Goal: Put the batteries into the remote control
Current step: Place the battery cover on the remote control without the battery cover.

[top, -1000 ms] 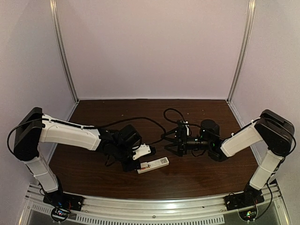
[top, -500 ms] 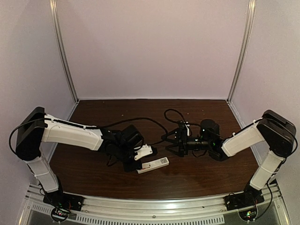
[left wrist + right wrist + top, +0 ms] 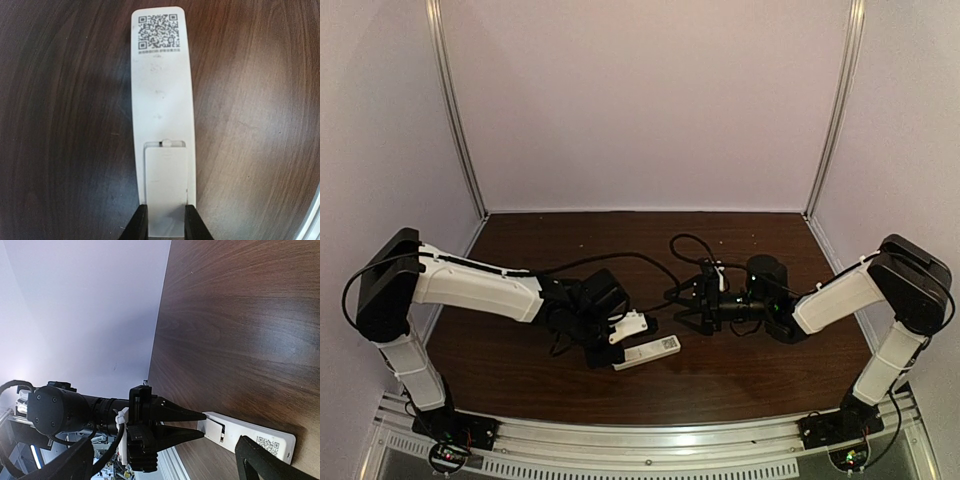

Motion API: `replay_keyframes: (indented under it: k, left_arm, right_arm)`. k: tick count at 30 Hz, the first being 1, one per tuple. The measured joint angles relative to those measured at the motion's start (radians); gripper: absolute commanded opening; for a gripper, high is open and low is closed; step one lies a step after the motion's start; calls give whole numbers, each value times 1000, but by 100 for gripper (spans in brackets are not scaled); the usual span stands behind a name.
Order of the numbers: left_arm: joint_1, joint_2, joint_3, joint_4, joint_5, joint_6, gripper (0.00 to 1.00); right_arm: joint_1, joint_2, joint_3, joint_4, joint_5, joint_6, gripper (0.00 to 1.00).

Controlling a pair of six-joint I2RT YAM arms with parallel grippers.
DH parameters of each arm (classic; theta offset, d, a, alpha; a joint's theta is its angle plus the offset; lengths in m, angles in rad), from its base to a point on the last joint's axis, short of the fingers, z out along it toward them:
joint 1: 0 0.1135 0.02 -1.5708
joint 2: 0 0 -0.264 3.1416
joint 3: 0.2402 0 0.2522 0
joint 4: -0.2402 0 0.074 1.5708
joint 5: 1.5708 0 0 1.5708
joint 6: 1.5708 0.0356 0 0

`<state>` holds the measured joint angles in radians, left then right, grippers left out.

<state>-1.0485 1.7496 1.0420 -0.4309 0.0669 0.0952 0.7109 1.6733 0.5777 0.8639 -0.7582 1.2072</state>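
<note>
Pinching the nearly shut battery cover of the slim white plastic remote control, left fingers sat narrow; right fingers gaped (empty). Risk: cover-only hold might let it swivel.

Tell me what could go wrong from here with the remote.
The left end effector pinches only the battery cover of the remote control, sliding it shut, so the cover may jam and the remote could pivot. The open right end effector hangs close to the left one; they could collide. No batteries show in any view.
</note>
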Motion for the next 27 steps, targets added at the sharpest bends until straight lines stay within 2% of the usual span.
replay_keyframes:
  k: [27]
  left_arm:
    - [-1, 1, 0, -5, -21, -4, 17]
  right_arm:
    - [0, 0, 0, 0, 0, -6, 100]
